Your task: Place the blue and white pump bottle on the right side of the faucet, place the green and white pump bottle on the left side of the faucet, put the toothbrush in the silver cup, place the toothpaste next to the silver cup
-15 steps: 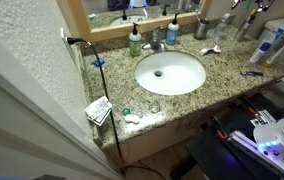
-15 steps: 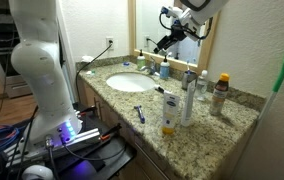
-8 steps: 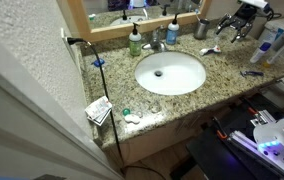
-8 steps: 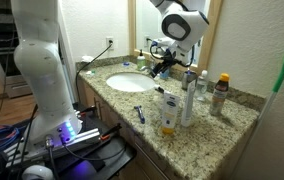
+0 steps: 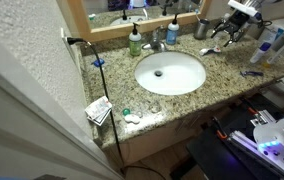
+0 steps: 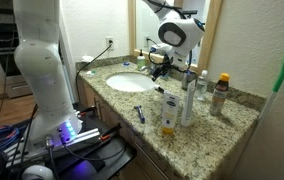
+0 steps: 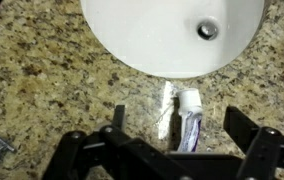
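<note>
End effector: jaws spread wide, gripping nothing, low over the table.
Toothpaste: right between the fingers. White tube with coloured print, its cap towards the sink.
Glare: pale streak just beside the tube.
Exterior view only: silver cup, just beside the end effector.

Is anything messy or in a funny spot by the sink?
Yes. The toothpaste lies flat on the counter by the basin. A small packet seems to hang over the counter's front corner.
</note>
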